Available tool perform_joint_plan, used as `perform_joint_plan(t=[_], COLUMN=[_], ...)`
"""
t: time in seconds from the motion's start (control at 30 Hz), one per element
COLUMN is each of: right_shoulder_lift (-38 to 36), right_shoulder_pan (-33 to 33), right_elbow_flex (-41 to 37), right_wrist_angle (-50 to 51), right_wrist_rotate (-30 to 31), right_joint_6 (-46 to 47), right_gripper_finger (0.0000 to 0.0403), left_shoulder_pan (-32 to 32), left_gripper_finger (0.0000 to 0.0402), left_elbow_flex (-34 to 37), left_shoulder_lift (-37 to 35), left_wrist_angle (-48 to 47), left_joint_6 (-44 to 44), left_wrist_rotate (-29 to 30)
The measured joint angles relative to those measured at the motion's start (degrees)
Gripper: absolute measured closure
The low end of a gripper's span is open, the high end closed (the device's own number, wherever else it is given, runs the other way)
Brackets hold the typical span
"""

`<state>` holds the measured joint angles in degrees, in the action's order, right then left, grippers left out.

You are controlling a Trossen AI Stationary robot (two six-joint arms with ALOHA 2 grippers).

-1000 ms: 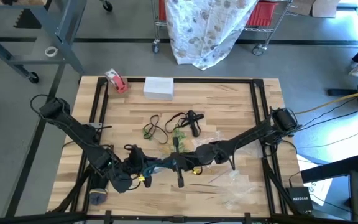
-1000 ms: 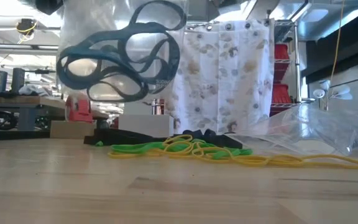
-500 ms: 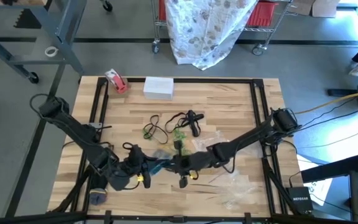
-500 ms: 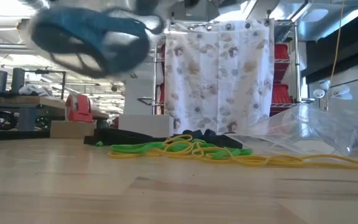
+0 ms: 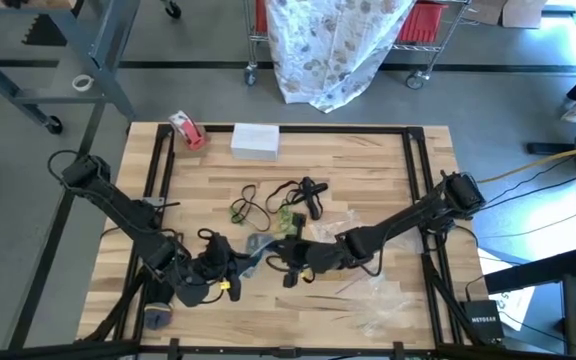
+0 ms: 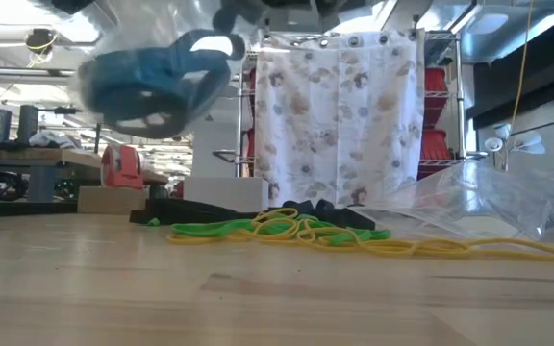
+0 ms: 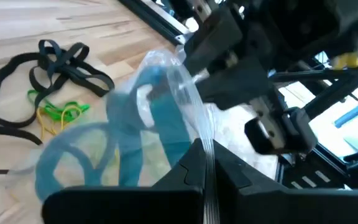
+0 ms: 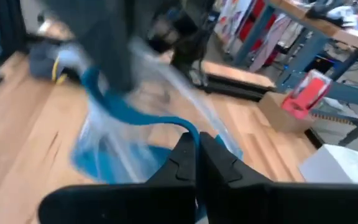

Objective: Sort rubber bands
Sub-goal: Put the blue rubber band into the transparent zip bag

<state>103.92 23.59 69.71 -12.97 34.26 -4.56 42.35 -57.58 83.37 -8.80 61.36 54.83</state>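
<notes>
Above the worktop's (image 5: 368, 160) near middle | I hold a clear bag (image 7: 166, 93) of blue rubber bands (image 7: 160, 134) between left gripper (image 5: 236, 268) and right gripper (image 5: 286, 268), both clenched on it; black, green, yellow rubber bands (image 5: 273, 208) lie unsorted; "NETGEAR" readable on a box (image 5: 482, 322)

Both dark arms reach inward from the table's side edges and meet low over its near middle. The left arm runs from its base at the left edge, elbow bent, down to the left pincer (image 5: 230, 272), whose fingers (image 7: 197, 163) are pressed together. The right arm stretches long and nearly straight from its base at the right edge to the right pincer (image 5: 286, 268), its fingers (image 8: 194, 155) likewise closed tight. The two pincers sit close, facing each other, raised off the table.
</notes>
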Motion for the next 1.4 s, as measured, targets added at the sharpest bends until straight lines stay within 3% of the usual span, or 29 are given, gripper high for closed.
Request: perform_joint_plan(t=[0.23,0.47,0.63,0.7,0.87,1.1,1.23,1.4], right_shoulder_lift=[2.75,3.78,3.75,3.74,3.74,0.52,-0.14,0.11], right_shoulder_pan=[-0.4,-0.37,-0.42,-0.63,-1.76,-1.71,-1.49,-2.36], right_elbow_flex=[0.0,0.04,2.62,2.82,2.84,7.57,10.32,10.2], right_wrist_angle=[1.18,4.73,6.61,6.71,12.03,21.87,23.99,23.94], right_wrist_rotate=[-4.75,-4.01,-12.64,-13.41,-13.39,-15.96,-12.76,-10.83], right_joint_6=[3.98,10.63,11.93,13.29,17.83,15.93,15.68,15.34], right_gripper_finger=[0.0402,0.0402,0.0402,0.0396,0.0324,0.0211,0.0191,0.0199], left_shoulder_pan=[-1.23,-2.67,-3.09,-3.51,-4.13,-3.3,-3.33,-3.27], left_gripper_finger=[0.0402,0.0402,0.0402,0.0401,0.0402,0.0401,0.0402,0.0401], left_elbow_flex=[-0.07,-0.04,-0.07,-0.06,-0.05,-0.07,-0.07,-0.07], left_shoulder_lift=[0.0,0.02,0.89,1.6,2.43,1.99,2.01,2.01], left_wrist_angle=[2.68,1.36,-1.41,-1.58,-4.26,-10.84,-11.08,-11.2], left_joint_6=[-2.88,-3.06,-0.45,-0.28,1.92,8.26,9.03,9.13], left_wrist_rotate=[2.4,-0.11,-0.8,-1.66,-4.24,-5.88,-6.47,-6.49])
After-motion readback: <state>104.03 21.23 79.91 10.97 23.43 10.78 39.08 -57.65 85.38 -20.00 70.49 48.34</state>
